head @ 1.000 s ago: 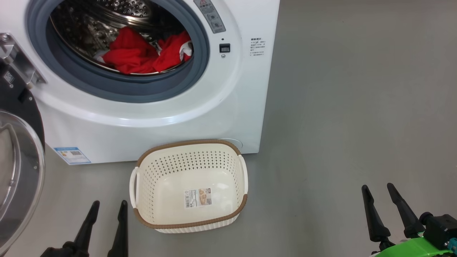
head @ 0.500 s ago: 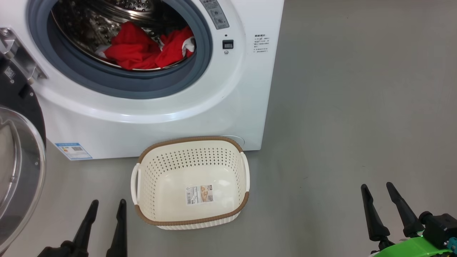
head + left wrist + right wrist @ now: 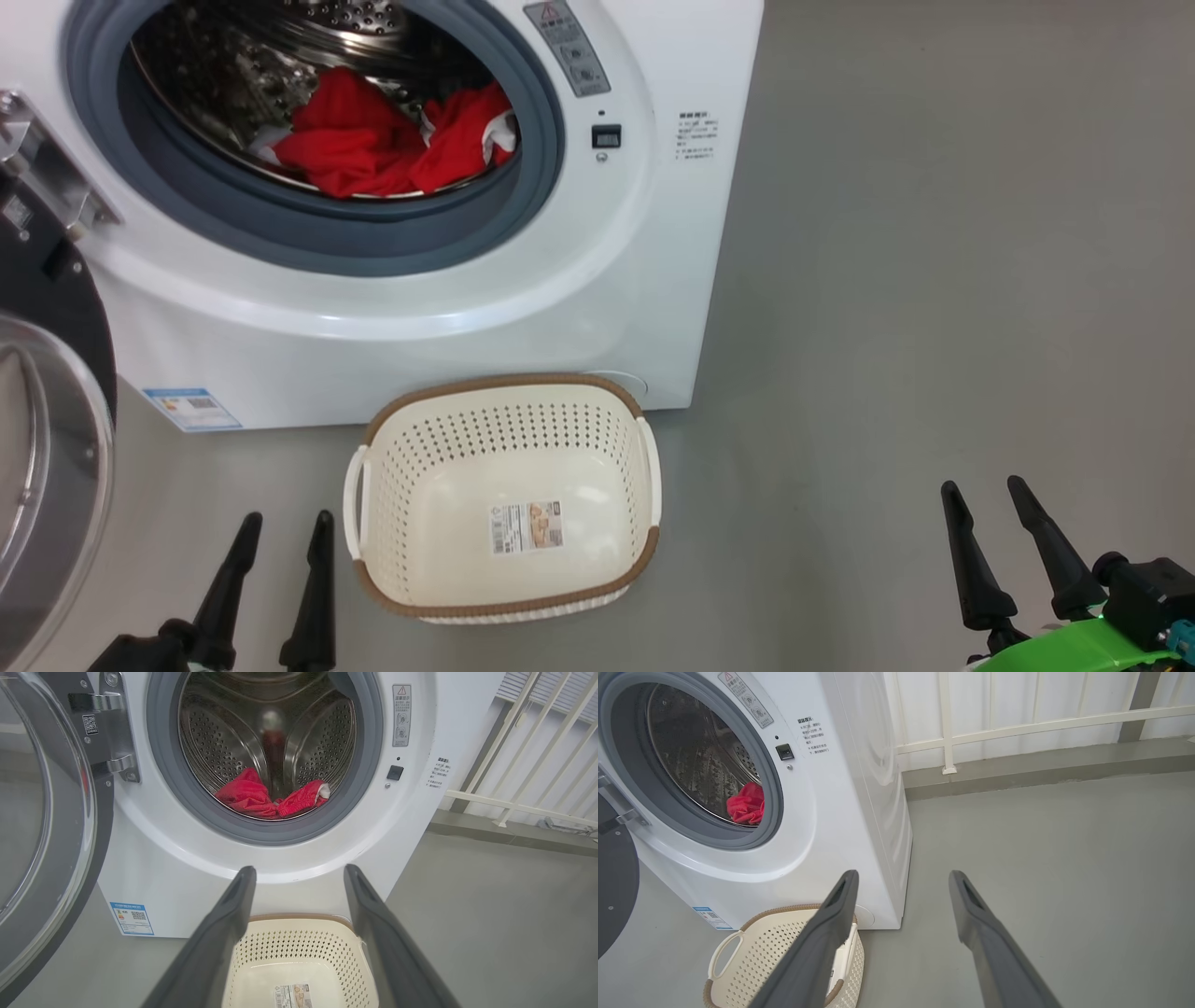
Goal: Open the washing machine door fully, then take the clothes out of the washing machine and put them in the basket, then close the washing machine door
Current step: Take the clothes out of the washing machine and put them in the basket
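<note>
Crumpled bright red clothes with white trim (image 3: 373,149) lie in the steel drum of the white front-loading washing machine (image 3: 467,308), its round glass door (image 3: 47,467) open; they are likely light, soft and floppy, best pinched at a raised fold; the left gripper (image 3: 288,518) and right gripper (image 3: 982,485) hover either side of the cream perforated basket (image 3: 509,607), jaws wide and empty; the blue label (image 3: 191,408) is too small to read.

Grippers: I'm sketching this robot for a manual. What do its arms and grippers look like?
The left gripper and right gripper each have two long, dark, matte jaws tapering to rounded tips, with a shallow recessed slot near each tip in the wrist views. Behind the right one sit a black knuckle and a bright green casing with a small teal connector.
</note>
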`<state>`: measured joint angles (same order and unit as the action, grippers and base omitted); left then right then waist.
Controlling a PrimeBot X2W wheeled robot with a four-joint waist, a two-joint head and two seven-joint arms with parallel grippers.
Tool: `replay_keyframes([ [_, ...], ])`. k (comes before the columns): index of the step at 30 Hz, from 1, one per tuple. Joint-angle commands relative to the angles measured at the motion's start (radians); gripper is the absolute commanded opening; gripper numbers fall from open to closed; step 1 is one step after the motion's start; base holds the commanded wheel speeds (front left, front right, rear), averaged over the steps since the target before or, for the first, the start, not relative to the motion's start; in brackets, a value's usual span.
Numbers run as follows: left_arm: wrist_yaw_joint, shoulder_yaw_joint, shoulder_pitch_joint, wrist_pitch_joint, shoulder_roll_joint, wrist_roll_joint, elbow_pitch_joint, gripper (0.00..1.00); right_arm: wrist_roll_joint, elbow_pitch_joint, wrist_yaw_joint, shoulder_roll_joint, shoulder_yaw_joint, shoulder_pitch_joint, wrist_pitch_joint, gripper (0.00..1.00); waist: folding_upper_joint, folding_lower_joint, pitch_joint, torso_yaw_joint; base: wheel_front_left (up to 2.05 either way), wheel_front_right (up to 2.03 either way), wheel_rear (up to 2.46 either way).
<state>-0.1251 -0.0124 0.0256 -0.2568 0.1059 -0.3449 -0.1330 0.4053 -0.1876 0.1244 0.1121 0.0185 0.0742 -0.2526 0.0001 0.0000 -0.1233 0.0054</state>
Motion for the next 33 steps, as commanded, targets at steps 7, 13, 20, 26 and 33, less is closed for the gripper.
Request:
replay_keyframes([
  [7, -0.006, -0.032, -0.042, -0.005, 0.019, -0.011, 0.017, 1.0, 0.002, 0.022, 0.006, 0.01, -0.029, -0.042, -0.009, 1.0, -0.0001, 0.0, 0.0, 0.007, 1.31, -1.31, 0.0],
  [13, -0.006, -0.035, -0.049, -0.005, 0.019, -0.005, 0.013, 1.0, 0.0, 0.023, 0.006, 0.009, -0.031, -0.047, -0.009, 1.0, -0.0001, 0.0, -0.008, 0.014, 1.19, -1.19, 0.0],
  [20, -0.006, -0.039, -0.048, -0.005, 0.017, -0.006, 0.014, 1.0, 0.002, 0.021, 0.006, 0.008, -0.032, -0.051, -0.009, 1.0, -0.0001, 0.0, -0.011, 0.016, 0.43, -0.43, 0.0],
  [26, -0.006, -0.044, -0.049, -0.005, 0.018, -0.013, 0.012, 1.0, 0.003, 0.018, 0.006, 0.008, -0.036, -0.054, -0.009, 1.0, -0.0001, 0.0, -0.013, 0.014, 0.0, 0.0, 0.0],
  [33, -0.006, -0.037, -0.072, -0.005, 0.019, -0.006, -0.012, 1.0, 0.003, 0.02, 0.006, 0.004, -0.041, -0.07, -0.009, 1.0, -0.0001, 0.0, -0.036, 0.002, 0.0, 0.0, 0.0],
])
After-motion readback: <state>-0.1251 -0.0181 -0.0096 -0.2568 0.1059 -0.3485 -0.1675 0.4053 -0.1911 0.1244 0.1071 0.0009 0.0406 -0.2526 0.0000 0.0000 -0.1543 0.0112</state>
